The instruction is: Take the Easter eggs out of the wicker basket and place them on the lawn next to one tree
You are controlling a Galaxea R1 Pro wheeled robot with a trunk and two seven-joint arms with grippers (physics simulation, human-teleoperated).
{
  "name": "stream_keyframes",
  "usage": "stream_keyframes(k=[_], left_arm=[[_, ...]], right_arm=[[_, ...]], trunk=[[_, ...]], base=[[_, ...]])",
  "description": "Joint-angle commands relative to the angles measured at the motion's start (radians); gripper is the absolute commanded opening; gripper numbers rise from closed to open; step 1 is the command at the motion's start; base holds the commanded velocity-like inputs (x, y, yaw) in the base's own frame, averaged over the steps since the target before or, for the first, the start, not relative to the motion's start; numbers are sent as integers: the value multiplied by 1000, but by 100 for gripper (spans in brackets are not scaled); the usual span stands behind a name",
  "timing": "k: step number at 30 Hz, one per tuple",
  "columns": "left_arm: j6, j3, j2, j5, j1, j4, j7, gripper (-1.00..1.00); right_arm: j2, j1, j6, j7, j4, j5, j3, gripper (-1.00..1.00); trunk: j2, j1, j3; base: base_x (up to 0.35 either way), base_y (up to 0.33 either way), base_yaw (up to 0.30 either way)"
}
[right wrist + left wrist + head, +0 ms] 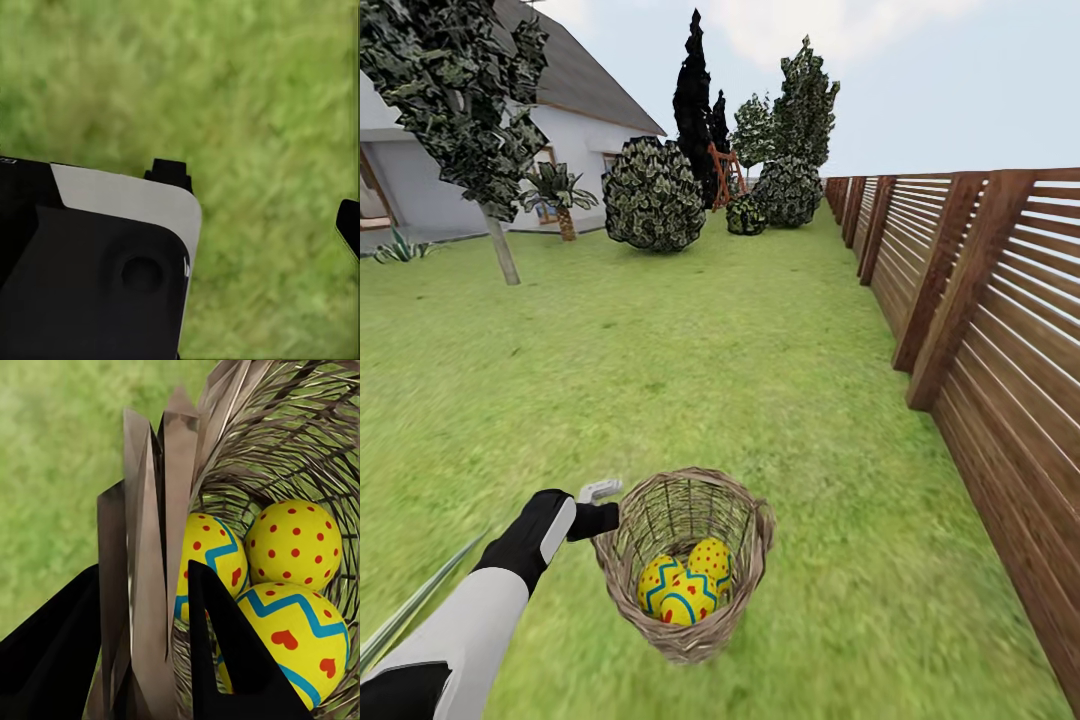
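The wicker basket (758, 540) is held up above the lawn (690, 350) right in front of me, with the three Easter eggs (685, 585) inside. My left gripper (600, 520) is shut on the basket's near-left rim. In the left wrist view its fingers (45, 660) straddle the woven wall (150, 525), one outside and one inside beside the eggs (292, 544). The basket does not rest on the grass. My right gripper (259, 199) hangs open over bare grass. A pale-trunked tree (500, 245) stands far off at the left.
A brown slatted fence (980, 300) runs along the right side. Round bushes (653, 195), a short palm (563, 200) and a dark tree (693, 90) stand at the far end by the white house (585, 120). Open grass lies between me and them.
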Motion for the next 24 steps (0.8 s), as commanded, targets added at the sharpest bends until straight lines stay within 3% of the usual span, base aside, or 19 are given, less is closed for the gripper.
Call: stream_keyframes(k=[1,24], left_arm=[[5,4,0,10,-1,-1,-3,-100],[5,4,0,10,-1,-1,-3,-100]], right_arm=[[-1,-1,-5,3,2,7,-8,100],[-1,-1,-5,2,2,7,-8,100]], trunk=[[-1,1,-1],[-1,1,-1]], base=[[325,0,0],[325,0,0]])
